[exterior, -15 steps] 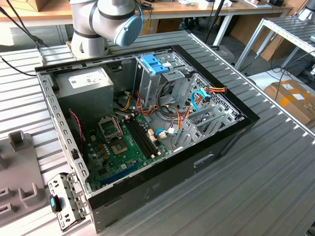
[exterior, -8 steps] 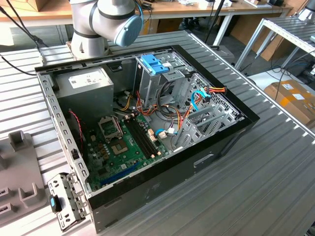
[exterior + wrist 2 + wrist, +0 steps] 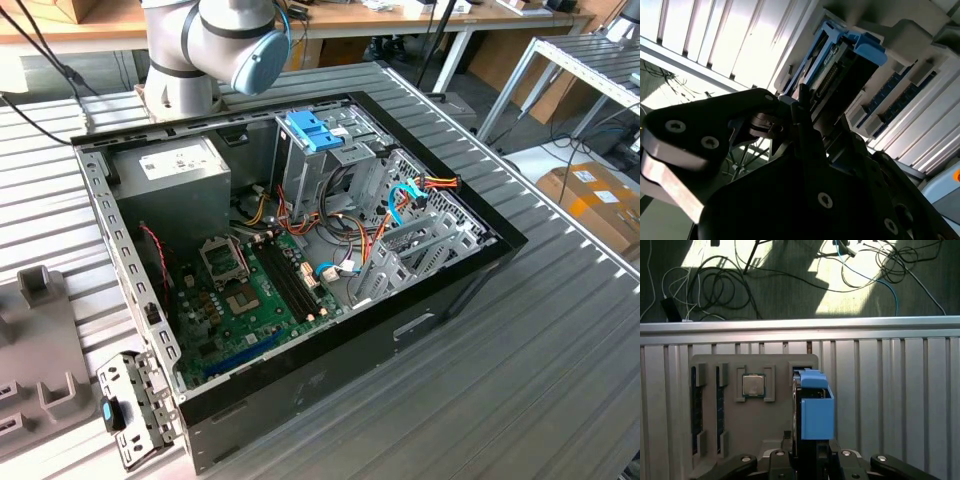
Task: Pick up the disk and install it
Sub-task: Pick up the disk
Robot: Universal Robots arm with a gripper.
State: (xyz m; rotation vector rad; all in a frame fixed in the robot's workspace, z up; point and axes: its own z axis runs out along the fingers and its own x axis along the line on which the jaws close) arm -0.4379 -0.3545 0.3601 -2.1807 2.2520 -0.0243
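Observation:
In the first wrist view the disk (image 3: 813, 407) stands on edge, a grey drive in a light-blue carrier rail. It is over the grey holder tray (image 3: 775, 415), at the tray's dark slot. My gripper (image 3: 810, 454) is shut on its near end, one finger on each flat side. The second wrist view shows the same disk (image 3: 847, 55) from close by, running away from the dark fingers (image 3: 802, 112). I cannot tell whether the disk still rests in the slot. In the exterior view the open computer case (image 3: 300, 395) lies on the table, with a tall grey drive cage (image 3: 300, 165) inside it.
The holder tray also carries a processor chip (image 3: 753, 385) and memory sticks (image 3: 695, 405). The tray (image 3: 35, 345) lies at the exterior view's left, beside a loose metal bracket (image 3: 135, 400). A blue bracket (image 3: 315, 128) tops the cage. Cables (image 3: 715, 285) lie on the floor beyond the table edge.

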